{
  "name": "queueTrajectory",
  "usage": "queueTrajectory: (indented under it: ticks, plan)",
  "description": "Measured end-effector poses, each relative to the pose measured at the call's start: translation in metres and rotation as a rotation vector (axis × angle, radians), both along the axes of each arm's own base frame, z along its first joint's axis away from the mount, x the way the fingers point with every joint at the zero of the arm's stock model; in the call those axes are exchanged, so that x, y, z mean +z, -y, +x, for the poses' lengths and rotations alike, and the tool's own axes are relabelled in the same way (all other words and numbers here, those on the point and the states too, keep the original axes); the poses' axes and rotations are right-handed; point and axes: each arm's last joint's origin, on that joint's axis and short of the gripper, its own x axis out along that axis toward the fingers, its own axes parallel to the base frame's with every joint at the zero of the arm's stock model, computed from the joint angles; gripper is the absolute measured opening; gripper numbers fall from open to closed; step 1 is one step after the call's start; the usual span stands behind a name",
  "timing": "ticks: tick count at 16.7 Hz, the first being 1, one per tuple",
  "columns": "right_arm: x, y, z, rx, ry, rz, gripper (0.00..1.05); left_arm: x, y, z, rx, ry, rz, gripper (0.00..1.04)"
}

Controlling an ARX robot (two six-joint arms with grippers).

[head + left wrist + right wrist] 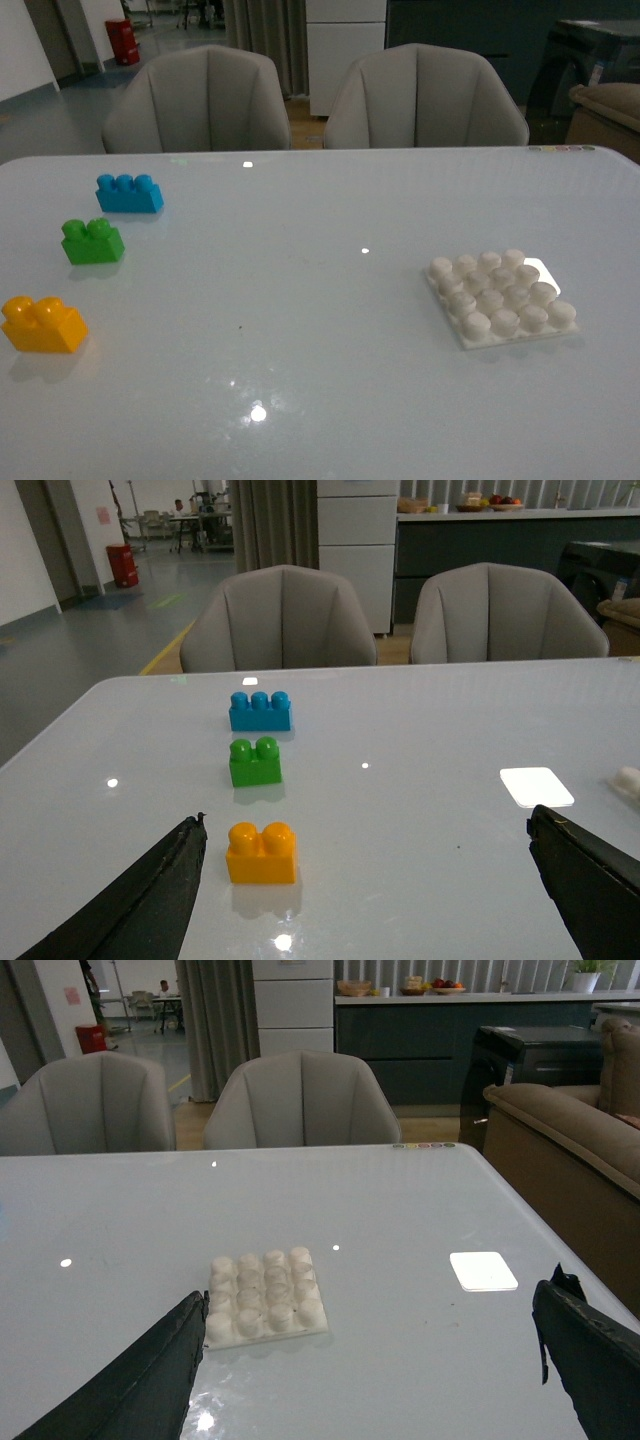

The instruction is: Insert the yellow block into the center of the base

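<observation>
Yellow block (43, 324) lies at eight o'clock on the bench (300, 360) — nearest the left tool (367, 825), wide and empty, the block's long axis running finger to finger; base (502, 297) at four o'clock.

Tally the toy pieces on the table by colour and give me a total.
Yellow-orange two-stud plastic brick: 1
Green two-stud plastic brick: 1
Blue three-stud plastic brick: 1
White square studded plastic base plate: 1
Total: 4

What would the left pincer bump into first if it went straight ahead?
Probably the yellow block, off-centre before the open left pincer; the green brick waits beyond. How high the pincer hangs is unclear.
</observation>
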Motion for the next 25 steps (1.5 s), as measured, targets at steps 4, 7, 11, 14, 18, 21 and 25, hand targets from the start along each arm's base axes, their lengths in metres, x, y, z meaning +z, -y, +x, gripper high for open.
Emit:
queueTrajectory:
  ticks: [4, 7, 11, 14, 18, 21, 25]
  plan:
    - [0.0, 0.0, 0.0, 0.0, 0.0, 0.0, 0.98, 0.0, 0.0, 0.0, 0.0, 0.0, 0.0, 0.98]
    - [0.0, 0.0, 0.0, 0.0, 0.0, 0.0, 0.98, 0.0, 0.0, 0.0, 0.0, 0.0, 0.0, 0.98]
    - [0.0, 0.0, 0.0, 0.0, 0.0, 0.0, 0.98, 0.0, 0.0, 0.0, 0.0, 0.0, 0.0, 0.98]
    - [0.0, 0.0, 0.0, 0.0, 0.0, 0.0, 0.98, 0.0, 0.0, 0.0, 0.0, 0.0, 0.0, 0.98]
    - [0.0, 0.0, 0.0, 0.0, 0.0, 0.0, 0.98, 0.0, 0.0, 0.0, 0.0, 0.0, 0.0, 0.98]
    - [0.0, 0.0, 0.0, 0.0, 0.0, 0.0, 0.98, 0.0, 0.0, 0.0, 0.0, 0.0, 0.0, 0.98]
    - [0.0006, 0.0083, 0.0091, -0.009, -0.059, 0.101, 0.98, 0.0, 0.0, 0.0, 0.0, 0.0, 0.0, 0.98]
